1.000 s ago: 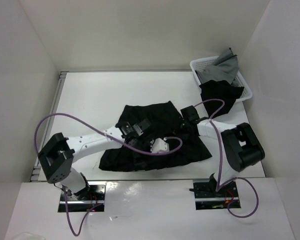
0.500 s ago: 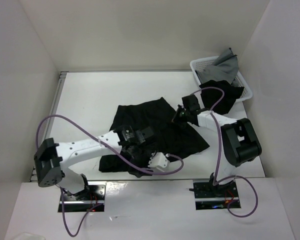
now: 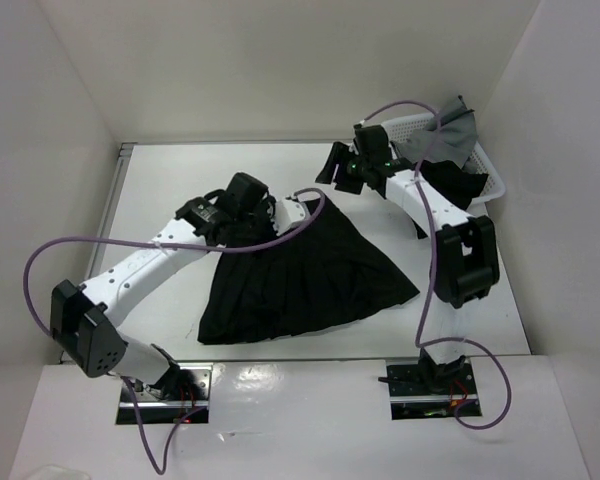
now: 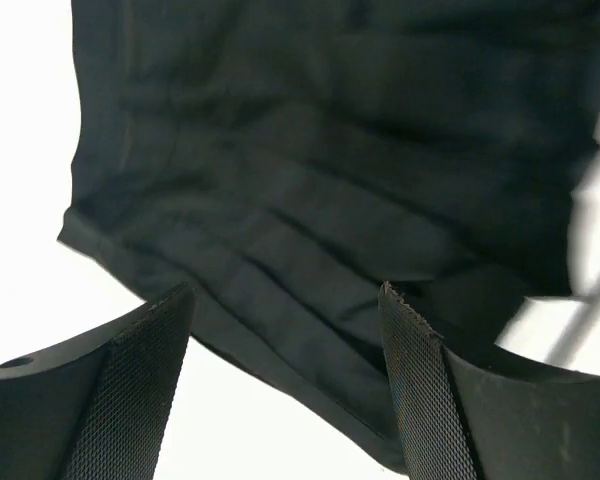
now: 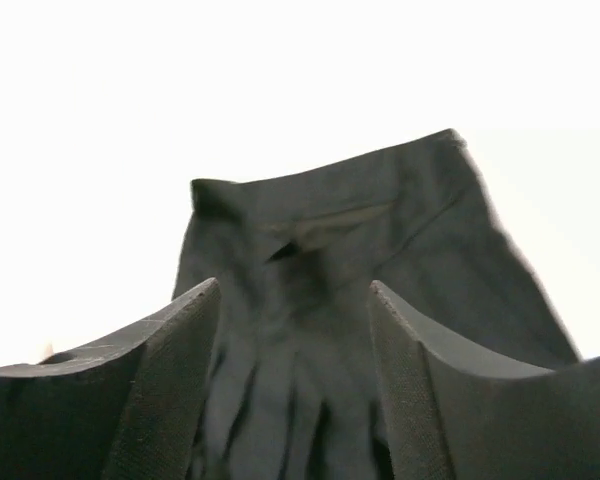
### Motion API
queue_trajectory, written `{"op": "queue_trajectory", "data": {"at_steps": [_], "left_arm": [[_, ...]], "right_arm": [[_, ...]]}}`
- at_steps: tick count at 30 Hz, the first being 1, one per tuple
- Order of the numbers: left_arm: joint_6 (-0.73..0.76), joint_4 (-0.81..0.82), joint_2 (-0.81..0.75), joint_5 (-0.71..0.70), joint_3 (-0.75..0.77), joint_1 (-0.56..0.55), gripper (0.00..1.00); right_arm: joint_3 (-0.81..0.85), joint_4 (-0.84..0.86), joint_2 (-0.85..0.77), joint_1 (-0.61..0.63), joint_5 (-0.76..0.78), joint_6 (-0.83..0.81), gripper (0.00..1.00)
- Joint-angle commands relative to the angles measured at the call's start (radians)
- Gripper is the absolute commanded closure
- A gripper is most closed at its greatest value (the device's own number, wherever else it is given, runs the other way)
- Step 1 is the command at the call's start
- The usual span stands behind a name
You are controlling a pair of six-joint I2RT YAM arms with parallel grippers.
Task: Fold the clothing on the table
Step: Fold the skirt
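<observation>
The clothing (image 3: 300, 280), a black pleated skirt, lies spread in a fan on the white table (image 3: 170, 190), narrow waistband at the far end and hem toward the near edge. My left gripper (image 3: 263, 213) hovers over the waistband end. In the left wrist view the gripper (image 4: 285, 290) is open above the clothing's (image 4: 310, 170) edge with nothing between its fingers. My right gripper (image 3: 335, 165) hangs raised beyond the waistband. In the right wrist view that gripper (image 5: 293, 283) is open and empty, with the clothing (image 5: 380, 230) below it.
A white basket (image 3: 490, 170) stands at the far right corner with a grey cloth (image 3: 450, 130) in it and another black garment (image 3: 450, 190) draped over its near rim. White wall panels close in the table on the left, far and right sides.
The right gripper opened, let go of the skirt and rose toward the far side. The left arm swung from near the skirt's hem to the waistband. The skirt stayed fanned out.
</observation>
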Motion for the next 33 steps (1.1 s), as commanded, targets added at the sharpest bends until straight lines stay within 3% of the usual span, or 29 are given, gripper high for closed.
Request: {"op": "queue_trajectory", "data": {"at_steps": [1, 2, 4, 10, 18, 23, 25, 29, 31, 32, 33], "left_arm": [[-0.027, 0.048, 0.046, -0.033, -0.094, -0.003, 0.19], [-0.043, 0.139, 0.046, -0.126, -0.23, -0.041, 0.19], [-0.076, 0.221, 0.036, -0.18, -0.332, -0.165, 0.19], [-0.099, 0.291, 0.041, -0.309, -0.438, -0.377, 0.19], [-0.08, 0.263, 0.011, -0.36, -0.579, -0.472, 0.19], [-0.081, 0.248, -0.044, -0.42, -0.434, -0.472, 0.18], [-0.122, 0.191, -0.018, -0.469, -0.272, -0.472, 0.18], [-0.214, 0.186, 0.0, -0.458, -0.158, -0.365, 0.15], [-0.231, 0.196, 0.01, -0.414, -0.148, -0.225, 0.11], [-0.231, 0.209, 0.019, -0.324, -0.136, -0.156, 0.09], [-0.231, 0.209, 0.034, -0.276, -0.112, -0.011, 0.09]], "right_arm": [[0.044, -0.076, 0.109, -0.007, 0.069, -0.035, 0.32], [0.056, -0.064, 0.141, -0.007, 0.07, -0.035, 0.32], [0.067, -0.053, 0.168, -0.016, 0.07, -0.035, 0.32], [0.067, -0.043, 0.211, -0.016, 0.07, -0.044, 0.32], [0.134, -0.068, 0.274, -0.016, 0.122, -0.054, 0.21], [0.27, -0.123, 0.331, -0.003, 0.206, -0.09, 0.18], [0.338, -0.181, 0.398, 0.006, 0.229, -0.125, 0.17], [0.537, -0.313, 0.535, 0.032, 0.24, -0.139, 0.17], [0.539, -0.326, 0.546, 0.032, 0.249, -0.139, 0.17], [0.527, -0.315, 0.546, 0.032, 0.249, -0.126, 0.17], [0.512, -0.303, 0.529, 0.032, 0.249, -0.126, 0.17]]}}
